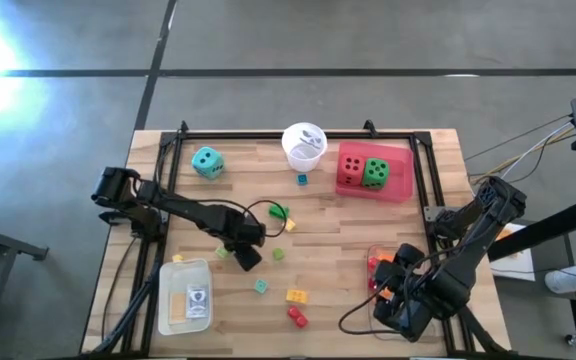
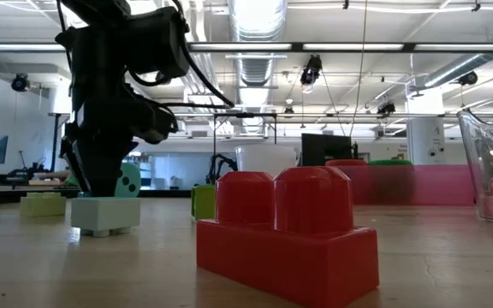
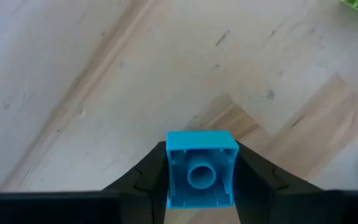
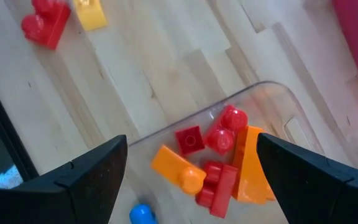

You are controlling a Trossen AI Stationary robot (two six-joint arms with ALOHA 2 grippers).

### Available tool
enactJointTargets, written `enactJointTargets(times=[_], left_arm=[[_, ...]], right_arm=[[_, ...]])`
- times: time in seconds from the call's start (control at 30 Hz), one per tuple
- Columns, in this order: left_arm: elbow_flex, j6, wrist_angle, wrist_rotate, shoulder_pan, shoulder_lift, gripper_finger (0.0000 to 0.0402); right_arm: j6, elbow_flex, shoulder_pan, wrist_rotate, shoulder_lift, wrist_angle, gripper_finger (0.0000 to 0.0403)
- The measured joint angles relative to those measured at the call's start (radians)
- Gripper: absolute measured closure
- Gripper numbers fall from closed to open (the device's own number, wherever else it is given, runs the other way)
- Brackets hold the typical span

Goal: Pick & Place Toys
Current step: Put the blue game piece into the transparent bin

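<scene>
My left gripper (image 1: pixel 245 256) is at the table's middle, shut on a small blue brick (image 3: pixel 201 169); the low view shows a pale teal brick (image 2: pixel 105 214) in front of the fingers. My right gripper (image 4: pixel 191 180) is open and empty above the clear tray (image 4: pixel 272 93) at the near right, which holds red and orange bricks (image 4: pixel 219 162). Loose bricks lie on the table: red (image 1: pixel 296 317), yellow (image 1: pixel 296 296), teal (image 1: pixel 260 286), green (image 1: pixel 278 255). A teal die (image 1: pixel 207 162) stands at the far left. A red die (image 1: pixel 351 170) and a green die (image 1: pixel 375 173) sit in the pink tray (image 1: pixel 400 185). My left gripper pinches the blue brick by two opposite side walls (image 3: pixel 169 174) between its two fingers. The fingers come from above, pointing down. The brick's hollow underside (image 3: pixel 199 175) faces up at the wrist camera. In the low view the blue brick is mostly hidden; whether it rests on the table I cannot tell.
A white cup (image 1: pixel 304 145) stands at the far middle beside the pink tray. A white tray (image 1: pixel 168 272) with cards (image 1: pixel 196 298) lies at the near left. A light green brick (image 1: pixel 223 253) lies just left of my left gripper. A black frame (image 1: pixel 268 136) borders the table.
</scene>
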Motion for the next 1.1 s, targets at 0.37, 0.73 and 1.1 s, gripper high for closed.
enactJointTargets(times=[0.37,0.73,1.1], left_arm=[[0.099,0.023,0.082,0.092,0.000,-0.115,0.0273],[0.164,-0.088,0.757,0.101,0.057,-0.318,0.0273],[0.164,-0.261,0.970,0.181,0.102,-0.327,0.0273]], right_arm=[[-0.004,0.059,-0.053,0.451,-0.064,0.014,0.0052],[-0.570,0.205,-0.189,0.667,-0.063,0.261,0.0052],[-1.343,0.281,-0.327,0.654,-0.063,0.732,0.0052]])
